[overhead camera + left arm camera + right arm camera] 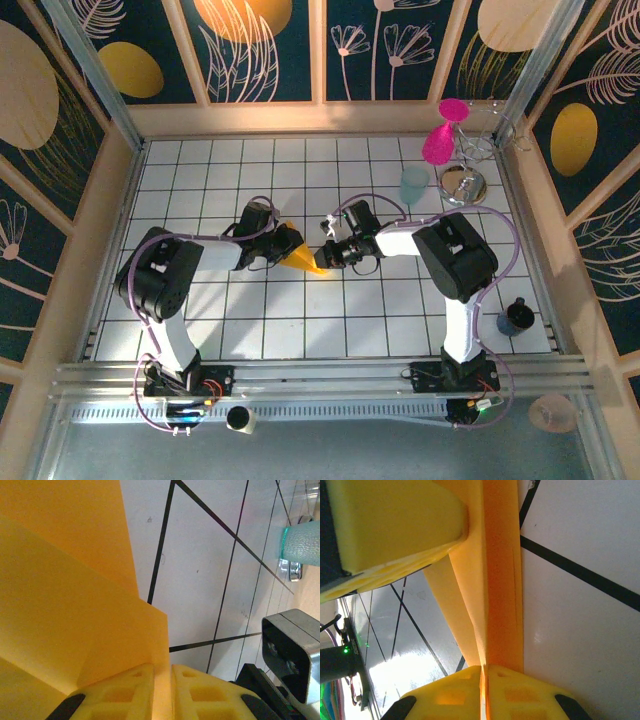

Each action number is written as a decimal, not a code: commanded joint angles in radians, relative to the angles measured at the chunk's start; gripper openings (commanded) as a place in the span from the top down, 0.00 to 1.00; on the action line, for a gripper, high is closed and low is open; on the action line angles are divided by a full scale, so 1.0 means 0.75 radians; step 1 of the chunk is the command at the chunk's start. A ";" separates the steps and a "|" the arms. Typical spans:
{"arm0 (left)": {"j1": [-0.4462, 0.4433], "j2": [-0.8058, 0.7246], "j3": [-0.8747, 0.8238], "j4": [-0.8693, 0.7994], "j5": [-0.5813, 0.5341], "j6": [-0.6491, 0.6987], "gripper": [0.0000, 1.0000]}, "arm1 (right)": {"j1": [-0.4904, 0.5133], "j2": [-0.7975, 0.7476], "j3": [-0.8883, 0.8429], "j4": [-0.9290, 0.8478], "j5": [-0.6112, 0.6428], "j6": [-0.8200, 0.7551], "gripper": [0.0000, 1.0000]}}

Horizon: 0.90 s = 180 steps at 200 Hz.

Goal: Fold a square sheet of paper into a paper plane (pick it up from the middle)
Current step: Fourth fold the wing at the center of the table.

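Tear risk is sitting right at the grips: two arms are sharing one thin folded sheet, so any twist or pull apart is likely going to split it along the crease, and a slackening pinch is going to let the fold spring open. The left end effector (163,680) is clamping nearly closed on the paper plane (75,605), yellow pads (120,692) squeezing the layers between them. The right end effector (483,680) is pinching the narrow creased edge from the opposite side, jaws almost together with just paper in the seam. The plane is spanning between the two above the counter (250,320); I can't tell if it's lifted or grazing the tiles. The teal cup (414,183) is standing well apart, so it's not worrying me.
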 commanded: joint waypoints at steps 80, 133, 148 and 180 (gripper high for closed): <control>0.003 0.056 0.032 -0.018 0.006 0.044 0.82 | -0.032 0.003 -0.018 -0.035 0.048 0.028 0.84; 0.004 0.065 0.033 -0.022 0.004 0.046 0.82 | -0.056 -0.182 -0.045 -0.015 0.106 0.080 0.71; 0.003 0.065 0.031 -0.025 0.001 0.047 0.82 | -0.056 -0.189 -0.017 -0.037 0.099 0.068 0.72; 0.003 0.065 0.034 -0.030 0.000 0.047 0.82 | -0.005 -0.132 0.074 -0.102 0.105 0.022 0.80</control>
